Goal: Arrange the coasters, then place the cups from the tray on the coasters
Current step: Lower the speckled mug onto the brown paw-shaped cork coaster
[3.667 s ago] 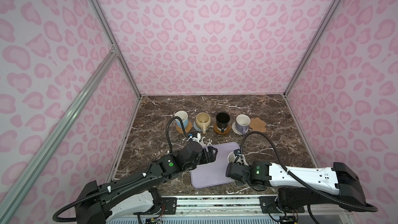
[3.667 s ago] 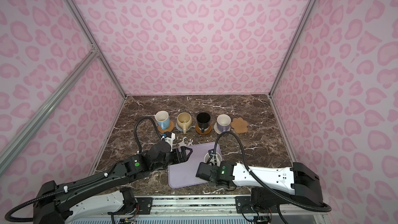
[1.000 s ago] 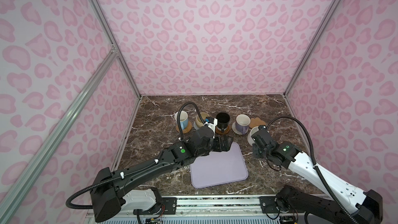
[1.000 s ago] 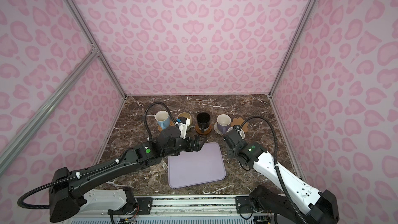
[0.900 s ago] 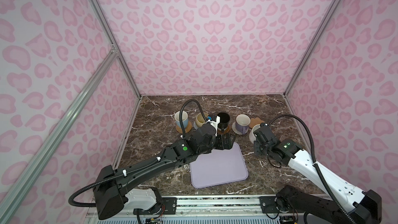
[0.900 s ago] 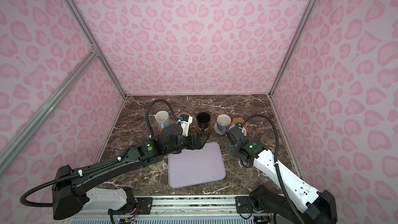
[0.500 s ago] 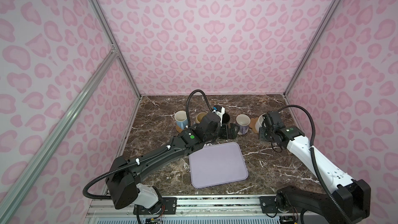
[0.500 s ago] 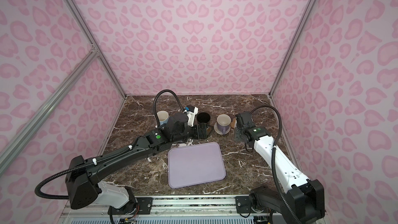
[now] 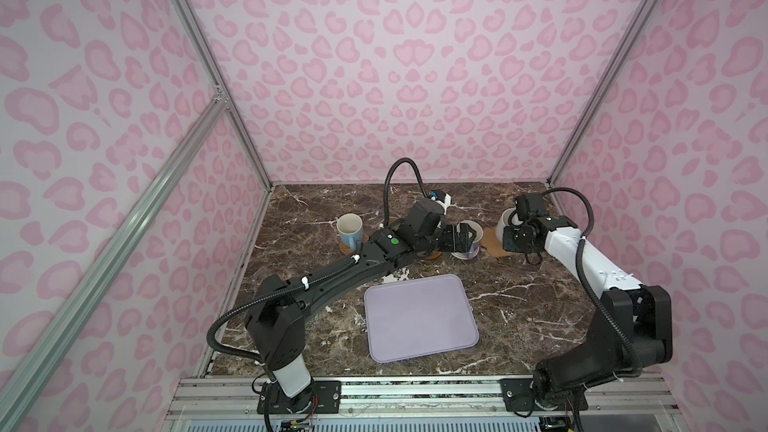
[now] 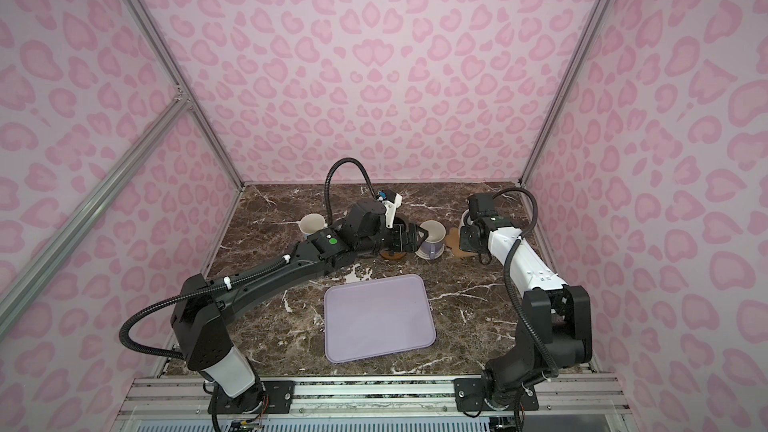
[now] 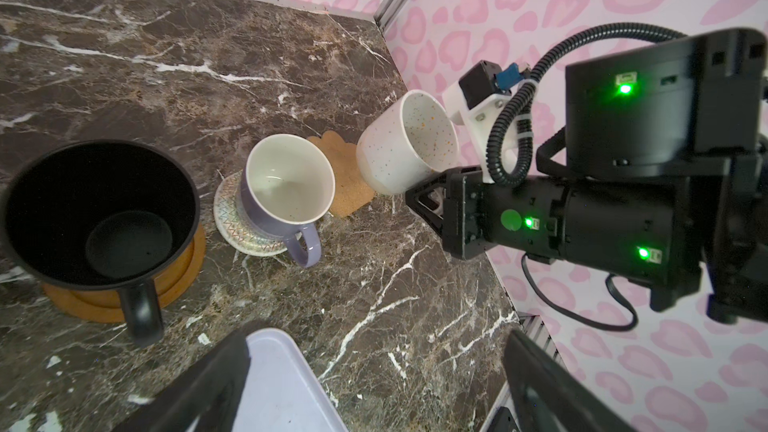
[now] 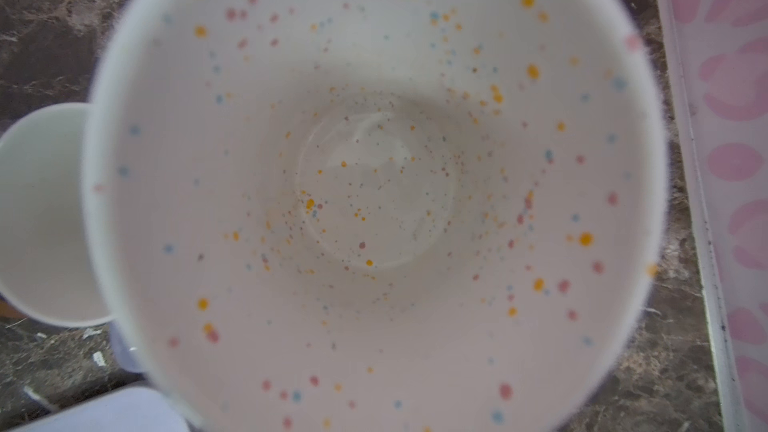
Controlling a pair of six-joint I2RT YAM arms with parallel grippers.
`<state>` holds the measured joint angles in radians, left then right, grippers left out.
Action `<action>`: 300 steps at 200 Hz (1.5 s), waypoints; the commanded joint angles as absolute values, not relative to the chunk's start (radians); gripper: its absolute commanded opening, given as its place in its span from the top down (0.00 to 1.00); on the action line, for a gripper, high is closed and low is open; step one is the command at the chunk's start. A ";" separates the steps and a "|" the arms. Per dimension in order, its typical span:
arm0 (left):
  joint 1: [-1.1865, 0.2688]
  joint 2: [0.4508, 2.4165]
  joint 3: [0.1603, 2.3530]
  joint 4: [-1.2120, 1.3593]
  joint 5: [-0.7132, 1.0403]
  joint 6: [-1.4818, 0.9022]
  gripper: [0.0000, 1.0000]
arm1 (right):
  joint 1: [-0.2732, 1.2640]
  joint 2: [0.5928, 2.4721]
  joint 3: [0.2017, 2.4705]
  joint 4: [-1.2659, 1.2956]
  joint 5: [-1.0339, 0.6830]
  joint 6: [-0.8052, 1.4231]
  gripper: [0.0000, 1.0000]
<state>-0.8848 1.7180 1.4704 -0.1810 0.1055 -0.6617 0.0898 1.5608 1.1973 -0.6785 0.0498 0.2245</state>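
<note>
Right gripper is clamped on the speckled mug in a top view, over the flower coaster. Left wrist view: mug's tipped, mouth angled away from the lavender mug, and the left gripper gapes empty. Right wrist view: mostly the glazed inside shows. Probably stiff, slick and chippable, so grip the rim or handle.

left wrist view: right gripper meets the speckled mug on its hidden side, so the contact is covered. flower coaster lies partly behind that mug and the lavender mug; cannot tell whether the speckled mug touches it. left gripper: fingers blurred, cut off. tray: one corner only. black mug clipped by the frame.
right wrist view: speckled mug fills the frame, rim blurred, handle unseen.
both top views: left arm covers most of the black mug; wooden coaster shows only as a sliver.
</note>
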 commanded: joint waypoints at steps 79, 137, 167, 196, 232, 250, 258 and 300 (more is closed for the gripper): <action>-0.884 1.783 1.517 -0.158 0.138 -0.653 0.03 | 0.076 1.697 1.252 -0.596 0.028 0.137 1.00; -0.884 1.802 1.525 -0.155 0.149 -0.659 0.03 | 0.077 1.747 1.269 -0.594 0.027 0.133 1.00; -0.884 1.804 1.519 -0.151 0.150 -0.667 0.03 | 0.077 1.771 1.268 -0.583 0.018 0.134 1.00; -0.884 1.805 1.511 -0.149 0.145 -0.669 0.03 | 0.077 1.789 1.266 -0.586 0.022 0.138 1.00; -0.884 1.804 1.514 -0.157 0.146 -0.661 0.03 | 0.079 1.800 1.269 -0.604 0.055 0.156 1.00; -0.884 1.798 1.511 -0.158 0.143 -0.661 0.03 | 0.079 1.819 1.285 -0.628 0.050 0.157 0.98; -0.884 1.796 1.509 -0.158 0.140 -0.661 0.03 | 0.079 1.826 1.291 -0.637 0.048 0.158 0.95; -0.877 1.781 1.497 -0.153 0.150 -0.666 0.03 | 0.083 1.826 1.294 -0.652 0.035 0.170 0.71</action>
<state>-0.8825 1.8004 1.5070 -0.1783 0.1482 -0.6662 0.0784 1.8221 1.2980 -0.6373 0.0265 0.1577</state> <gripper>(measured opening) 0.972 0.237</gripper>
